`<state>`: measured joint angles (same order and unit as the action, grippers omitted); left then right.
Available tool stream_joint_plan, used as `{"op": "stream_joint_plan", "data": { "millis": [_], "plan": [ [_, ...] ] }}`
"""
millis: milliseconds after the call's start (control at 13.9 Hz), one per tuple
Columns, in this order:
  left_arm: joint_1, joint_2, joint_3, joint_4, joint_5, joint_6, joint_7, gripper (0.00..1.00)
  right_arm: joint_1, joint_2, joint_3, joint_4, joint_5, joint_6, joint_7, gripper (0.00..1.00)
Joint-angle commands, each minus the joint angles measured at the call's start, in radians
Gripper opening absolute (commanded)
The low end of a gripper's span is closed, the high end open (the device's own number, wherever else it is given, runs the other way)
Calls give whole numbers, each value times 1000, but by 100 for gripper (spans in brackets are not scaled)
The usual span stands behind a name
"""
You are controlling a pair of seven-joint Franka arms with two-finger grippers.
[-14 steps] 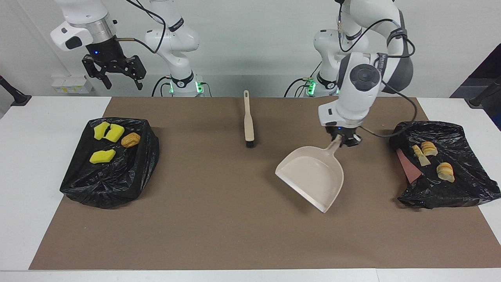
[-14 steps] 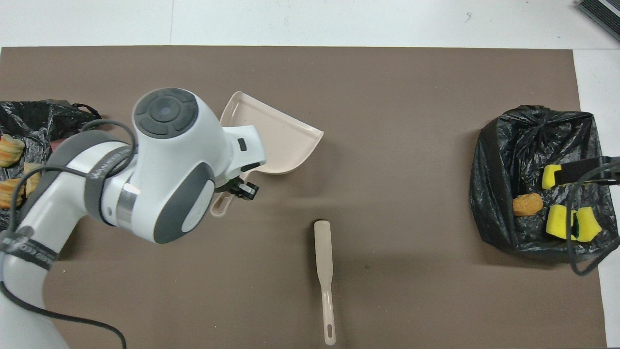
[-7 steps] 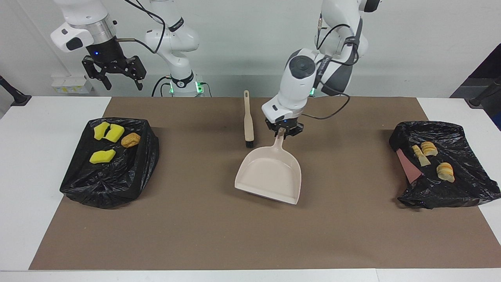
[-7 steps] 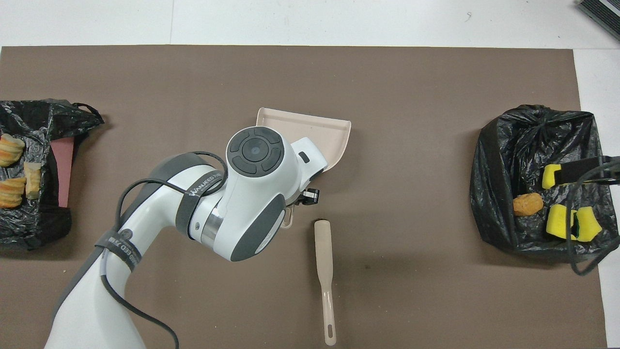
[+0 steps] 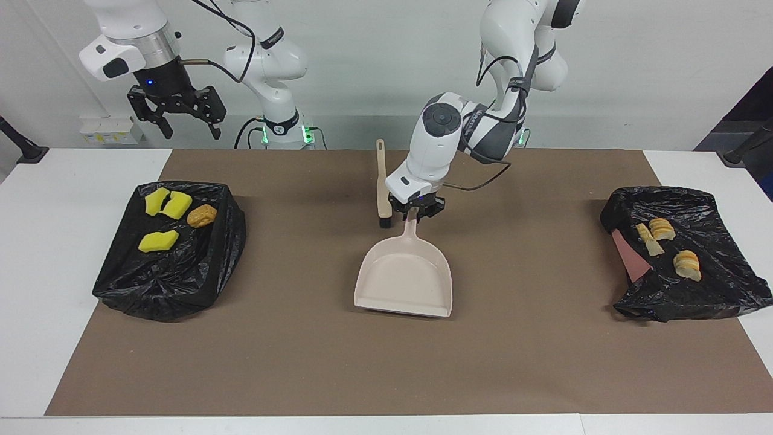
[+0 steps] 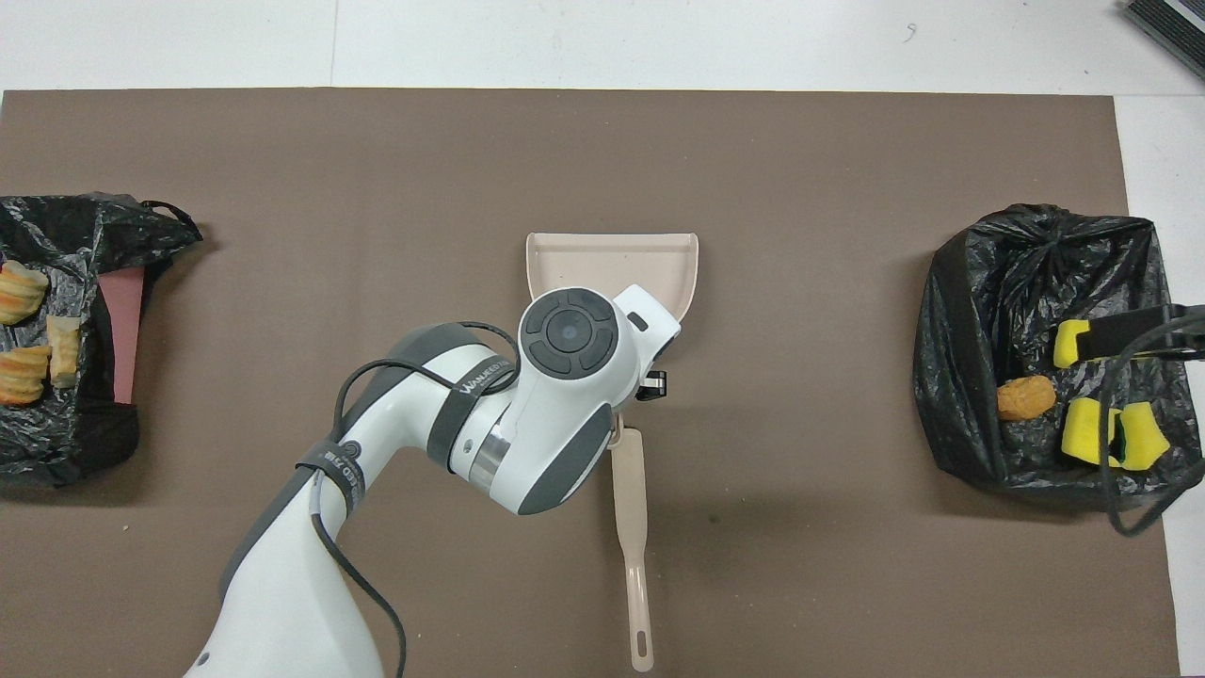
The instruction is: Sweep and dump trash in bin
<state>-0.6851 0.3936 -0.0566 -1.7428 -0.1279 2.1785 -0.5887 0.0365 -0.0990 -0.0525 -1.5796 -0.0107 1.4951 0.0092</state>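
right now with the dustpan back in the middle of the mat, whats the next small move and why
Probably open the left gripper and lift clear. It is shut on the handle of the dustpan, which looks empty and seems to sit flat on the brown mat beside the brush. The trash already lies on the black bags. The right gripper waits open, raised.

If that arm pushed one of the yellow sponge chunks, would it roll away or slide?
Probably slide: the yellow sponge chunks look flat-sided and blocky, not round. They seem light and squashy, so the crinkled black plastic bag beneath might snag them.
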Motion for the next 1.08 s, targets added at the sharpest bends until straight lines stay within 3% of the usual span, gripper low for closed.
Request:
{"op": "stream_joint_plan", "data": {
  "millis": [0,288,793,1009],
  "plan": [
    [-10,-2,17,20,0,12,7,99,-6,-27,-4,-34,8,20,-29,100],
    [42,-53,26,17,-1,-28,91,100,-6,-27,-4,-36,9,20,-31,100],
    [261,-99,38,22,-1,-75,145,100,-6,-27,-4,-36,9,20,-32,100],
    [369,-121,38,22,-1,-88,341,100,-6,-27,-4,-36,9,20,-31,100]
  ]
}}
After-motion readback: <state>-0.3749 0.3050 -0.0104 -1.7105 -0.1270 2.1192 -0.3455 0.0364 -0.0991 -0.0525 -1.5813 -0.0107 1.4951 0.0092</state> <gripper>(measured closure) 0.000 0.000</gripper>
